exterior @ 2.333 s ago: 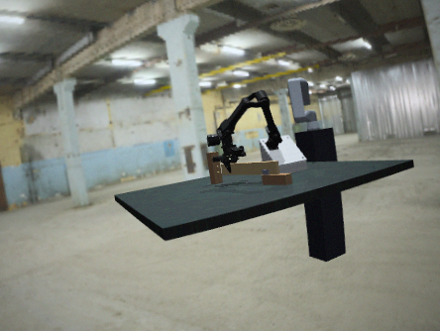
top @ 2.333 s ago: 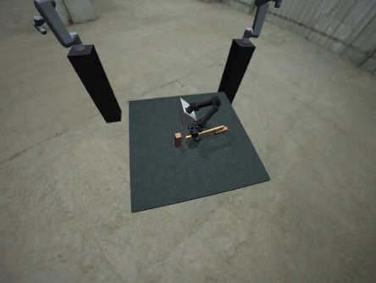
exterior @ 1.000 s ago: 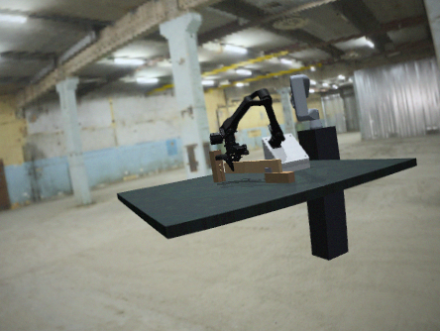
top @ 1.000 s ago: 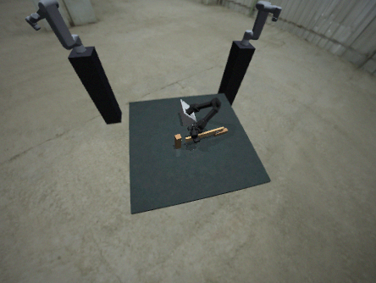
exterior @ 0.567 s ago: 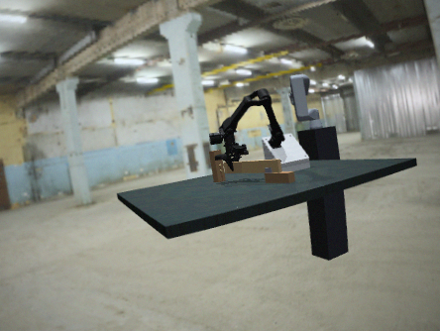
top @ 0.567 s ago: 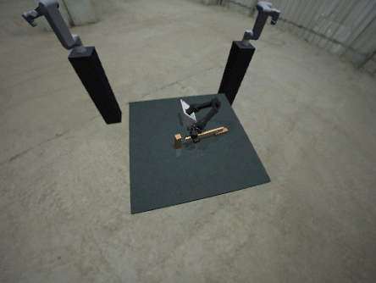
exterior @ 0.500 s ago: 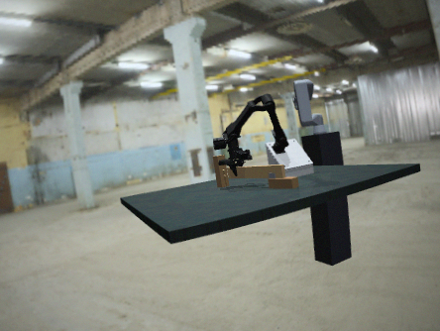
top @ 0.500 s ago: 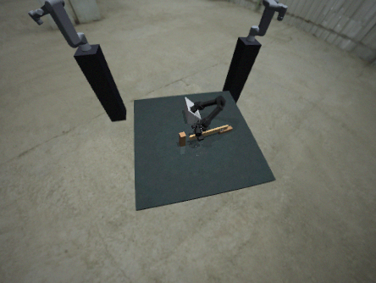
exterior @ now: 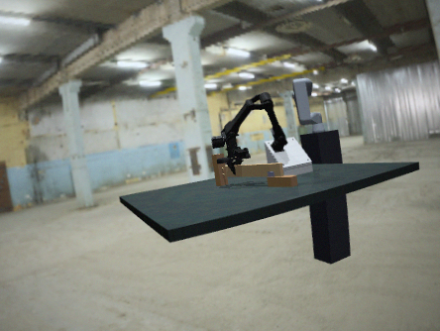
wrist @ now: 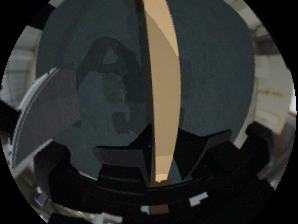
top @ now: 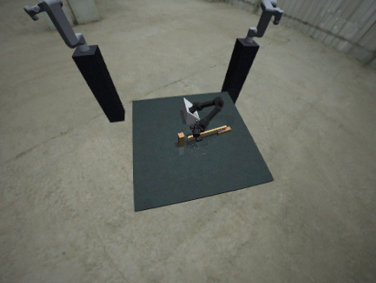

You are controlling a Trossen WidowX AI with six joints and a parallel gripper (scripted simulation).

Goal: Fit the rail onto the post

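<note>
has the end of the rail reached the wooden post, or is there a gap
Apart: the top view shows dark mat between the rail's near end and the post.

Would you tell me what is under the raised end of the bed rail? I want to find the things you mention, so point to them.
Beneath the bed rail (top: 208, 133) (exterior: 255, 169) (wrist: 166, 85), the dark mat (top: 169, 182) (exterior: 198, 213) shows shadows; the gripper (top: 197, 136) (exterior: 234, 169) (wrist: 157, 125) partly hides that spot.

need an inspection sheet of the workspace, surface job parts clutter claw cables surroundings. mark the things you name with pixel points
surface: dark mat-like top (top: 169, 182) (exterior: 198, 213), no damage seen
job's things: rail (top: 209, 132) (exterior: 255, 169) (wrist: 165, 85) raised at near end, gap to post (top: 181, 140) (exterior: 218, 170) in top view; far end at footboard block (top: 224, 130) (exterior: 282, 181), seating unclear
clutter: white angled panel (top: 189, 112) (exterior: 291, 156) behind rail, purpose unclear
claw (top: 197, 138) (exterior: 233, 171) (wrist: 157, 125): shut on rail
cables: nothing seen
surroundings: two dark pedestals with grey arms, concrete floor
</note>
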